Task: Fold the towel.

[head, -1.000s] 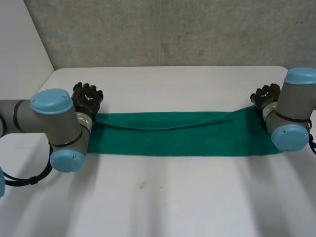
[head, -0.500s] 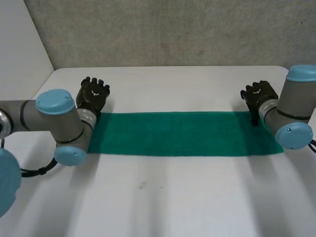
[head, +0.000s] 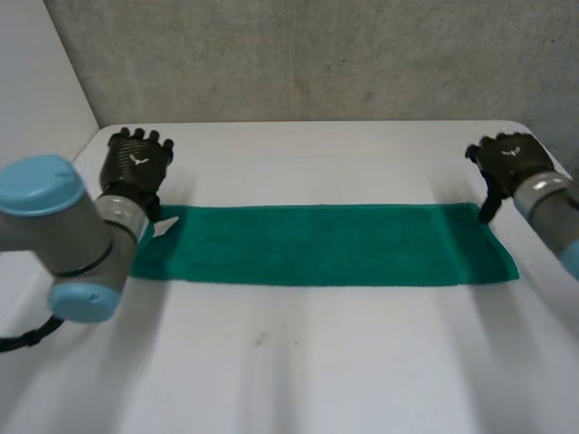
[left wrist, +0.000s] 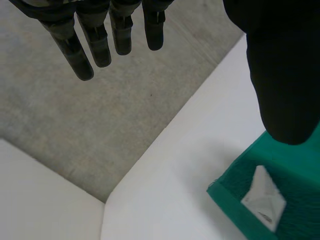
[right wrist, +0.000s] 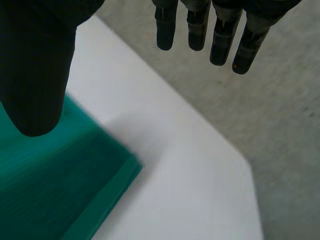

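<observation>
The green towel [head: 326, 244] lay flat on the white table [head: 317, 362] as a long narrow band folded along its length, running from one arm to the other. The left hand [head: 136, 167] hung just beyond the band's far left corner. In the left wrist view its fingers [left wrist: 100, 45] were straight and slightly apart, well clear of the thumb [left wrist: 285, 75], and held nothing. The towel's corner [left wrist: 235, 180] and a small white tag [left wrist: 262, 197] lay below the thumb tip, apart from it. The right hand [head: 511, 163] hovered just past the far right corner. In the right wrist view its fingers [right wrist: 220, 40] hung straight and slightly apart in front of the grey concrete beyond the table, and the thumb [right wrist: 35, 65] stood wide of them above the towel's layered edge [right wrist: 55, 190]. From the head view the right thumb tip seemed to point down right at that corner, though whether it touched the cloth could not be told. Neither hand gripped the towel.
</observation>
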Robot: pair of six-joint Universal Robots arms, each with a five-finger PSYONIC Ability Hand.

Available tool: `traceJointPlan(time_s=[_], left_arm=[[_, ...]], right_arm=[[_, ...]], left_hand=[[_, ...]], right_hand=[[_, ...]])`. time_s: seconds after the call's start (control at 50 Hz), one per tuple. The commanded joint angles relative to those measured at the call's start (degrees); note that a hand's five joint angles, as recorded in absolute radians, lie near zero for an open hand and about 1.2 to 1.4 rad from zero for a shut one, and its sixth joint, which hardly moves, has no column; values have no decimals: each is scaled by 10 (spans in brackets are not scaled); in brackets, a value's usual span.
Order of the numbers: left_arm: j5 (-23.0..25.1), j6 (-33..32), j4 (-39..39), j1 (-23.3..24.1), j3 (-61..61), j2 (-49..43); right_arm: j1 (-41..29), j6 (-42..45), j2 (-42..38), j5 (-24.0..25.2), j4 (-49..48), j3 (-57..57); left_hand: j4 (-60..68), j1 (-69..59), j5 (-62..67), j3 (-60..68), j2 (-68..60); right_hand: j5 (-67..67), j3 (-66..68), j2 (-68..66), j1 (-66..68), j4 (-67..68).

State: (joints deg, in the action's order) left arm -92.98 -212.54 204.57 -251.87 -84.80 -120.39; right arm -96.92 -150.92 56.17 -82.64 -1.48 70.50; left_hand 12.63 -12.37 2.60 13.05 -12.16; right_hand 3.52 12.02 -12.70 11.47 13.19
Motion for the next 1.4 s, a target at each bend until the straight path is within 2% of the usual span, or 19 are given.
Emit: traceJointPlan(time_s=[0.02, 0.16, 0.42, 0.44, 0.5, 0.52, 0.6, 0.62, 0.7, 0.78, 0.88, 0.98, 1.0, 1.06, 1.16, 1.2, 1.3, 1.38, 1.4], left_arm=[[4, 82, 0, -16, -100, 76], [4, 94, 1, -18, -143, 79], [4, 95, 1, -16, -154, 78], [4, 95, 1, -16, -156, 78], [4, 95, 1, -14, -157, 78], [4, 95, 2, -14, -157, 78], [3, 95, 1, -13, -160, 78], [3, 95, 1, -13, -162, 78], [3, 95, 1, -14, -164, 81], [3, 96, 0, -17, -165, 93], [3, 96, -1, -16, -171, 98], [3, 96, -1, -14, -179, 108], [3, 96, -1, -13, -179, 109], [2, 96, -1, -12, -179, 111], [3, 96, -1, -10, -185, 120], [3, 96, -1, -10, -186, 121], [2, 96, -1, -3, -186, 121], [2, 96, -1, 10, -186, 120], [2, 96, 0, 14, -186, 120]], right_arm=[[55, 4, 46, 62, 109, 89], [77, 10, 42, 85, 83, 117], [95, 12, -40, 94, 44, 105], [96, 12, -42, 93, 41, 104], [103, 12, -48, 87, 37, 99], [107, 12, -48, 85, 35, 98], [129, 11, -47, 58, 17, 99], [143, 12, -35, 19, -3, 98], [161, 37, -8, -20, -24, 97], [190, 112, 5, -26, -23, 89], [188, 188, 9, -24, -23, 71], [82, 181, 37, -13, -24, 47], [41, 175, 40, -1, -23, 39], [-15, 173, 46, 25, -22, 32], [-151, 180, 41, 104, -27, 17], [-184, 181, 35, 119, -27, 8], [-279, 190, -54, 149, -25, -35], [-320, 212, -116, 146, -12, -63], [-324, 218, -126, 146, -9, -64]], left_hand=[[-16, 13, -15, -20, 11], [-16, 13, -15, -20, 11], [-16, 13, -15, -20, 11], [-16, 13, -15, -20, 11], [-16, 13, -15, -20, 11], [-16, 13, -15, -20, 11], [-16, 13, -15, -20, 11], [-16, 13, -15, -20, 11], [-14, 12, -14, -18, 9], [-14, 11, -14, -18, 9], [-14, 11, -14, -18, 9], [-14, 11, -14, -18, 9], [-14, 11, -14, -18, 9], [-14, 11, -14, -18, 9], [-14, 11, -14, -18, 9], [-14, 11, -14, -18, 9], [-14, 11, -14, -18, 9], [-14, 11, -14, -18, 9], [-14, 11, -14, -18, 9]], right_hand=[[11, 26, -19, 31, 14], [108, 123, -117, 129, 112], [225, 240, -233, 245, 228], [255, 270, -263, 275, 258], [605, 620, -613, 626, 608], [664, 679, -672, 685, 668], [665, 680, -673, 685, 668], [665, 680, -673, 685, 668], [665, 680, -673, 685, 668], [665, 680, -673, 685, 668], [665, 680, -673, 685, 668], [665, 680, -673, 685, 668], [665, 680, -673, 685, 668], [665, 680, -673, 685, 668], [665, 680, -673, 685, 668], [665, 680, -673, 685, 668], [665, 680, -673, 685, 668], [662, 677, -670, 683, 665], [597, 612, -605, 618, 600]])
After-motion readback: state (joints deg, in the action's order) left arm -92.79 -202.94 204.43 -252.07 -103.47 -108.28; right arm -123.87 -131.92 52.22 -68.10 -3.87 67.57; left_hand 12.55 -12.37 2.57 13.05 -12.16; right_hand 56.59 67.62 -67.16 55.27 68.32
